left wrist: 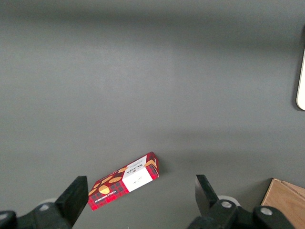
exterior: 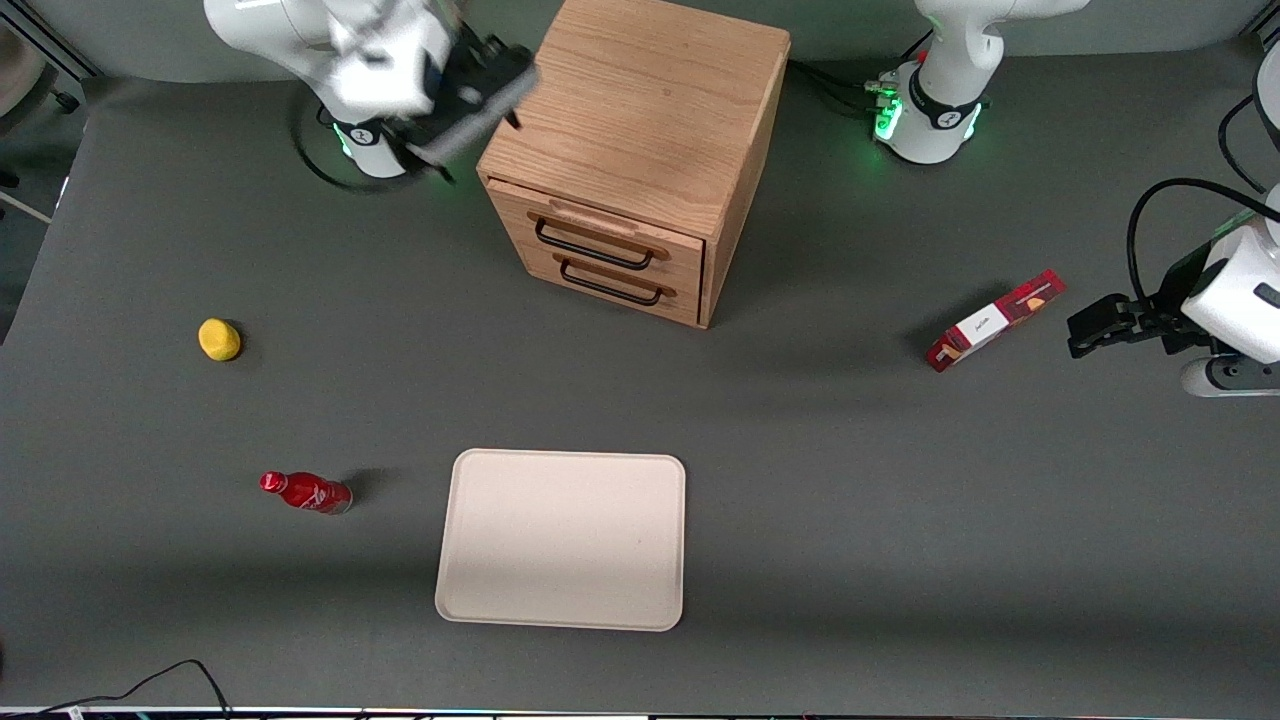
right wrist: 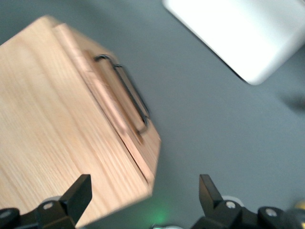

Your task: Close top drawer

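The oak cabinet [exterior: 640,110] stands at the middle of the table, its two drawer fronts facing the front camera. The top drawer [exterior: 600,232] with its black wire handle [exterior: 594,250] is shut, above the lower drawer [exterior: 620,285]. My gripper [exterior: 480,115] hovers open and empty beside the cabinet's top corner, toward the working arm's end and higher than the drawers. In the right wrist view the gripper [right wrist: 143,191] hangs over the cabinet's top edge [right wrist: 47,124], and the top drawer [right wrist: 112,102] and its handle [right wrist: 128,90] show below.
A cream tray [exterior: 560,540] lies nearer the front camera than the cabinet. A yellow fruit [exterior: 219,339] and a lying red bottle [exterior: 305,492] are toward the working arm's end. A red snack box [exterior: 993,320] lies toward the parked arm's end.
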Controlling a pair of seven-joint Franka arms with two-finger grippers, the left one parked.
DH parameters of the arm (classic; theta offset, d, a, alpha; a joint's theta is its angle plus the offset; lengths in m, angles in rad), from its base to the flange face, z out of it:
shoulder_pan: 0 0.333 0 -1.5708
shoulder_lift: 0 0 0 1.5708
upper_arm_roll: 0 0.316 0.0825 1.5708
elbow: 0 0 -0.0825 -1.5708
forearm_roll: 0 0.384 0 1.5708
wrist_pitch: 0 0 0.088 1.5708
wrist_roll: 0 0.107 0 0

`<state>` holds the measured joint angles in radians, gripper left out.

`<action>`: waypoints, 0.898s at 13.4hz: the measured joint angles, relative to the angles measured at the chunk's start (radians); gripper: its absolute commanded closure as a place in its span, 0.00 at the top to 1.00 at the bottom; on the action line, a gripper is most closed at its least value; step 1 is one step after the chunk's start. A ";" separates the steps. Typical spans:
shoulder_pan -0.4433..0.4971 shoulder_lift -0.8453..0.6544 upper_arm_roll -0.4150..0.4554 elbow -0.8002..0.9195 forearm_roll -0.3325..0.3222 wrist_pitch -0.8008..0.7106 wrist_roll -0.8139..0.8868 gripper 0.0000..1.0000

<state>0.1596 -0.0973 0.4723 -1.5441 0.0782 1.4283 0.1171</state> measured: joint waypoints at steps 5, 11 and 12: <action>-0.011 -0.161 -0.237 -0.003 -0.189 -0.077 0.174 1.00; -0.020 -0.161 -0.478 -0.117 -0.169 -0.026 0.168 1.00; -0.020 -0.160 -0.505 -0.154 -0.145 0.012 0.156 1.00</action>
<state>0.1396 -0.2577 -0.0326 -1.6983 -0.0669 1.4403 0.2730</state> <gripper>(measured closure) 0.000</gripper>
